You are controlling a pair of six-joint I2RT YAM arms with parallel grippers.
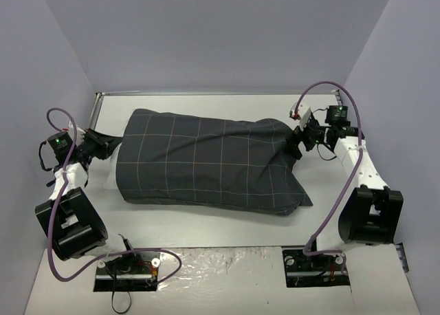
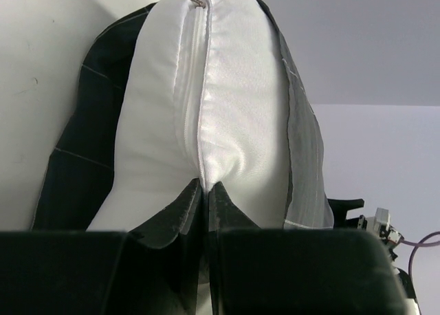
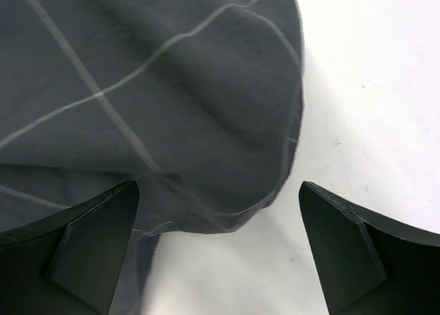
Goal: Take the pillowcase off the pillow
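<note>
Your left gripper [image 2: 205, 191] sat closest, jaws pinched together on the seam of the white pillow [image 2: 234, 109], by the left edge of the table [image 1: 206, 225]. Your right gripper [image 3: 218, 191] hung near the right edge, jaws wide apart, gripping nothing. Bare table ran along the near edge. The charcoal, pale-checked pillowcase [image 1: 206, 164] lay wrinkled across the middle, covering most of the pillow.

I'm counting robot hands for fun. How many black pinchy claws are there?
2. The black two-finger left gripper pinches the plump white pillow at the left; the right gripper stands open by the dark grey checked pillowcase.
</note>
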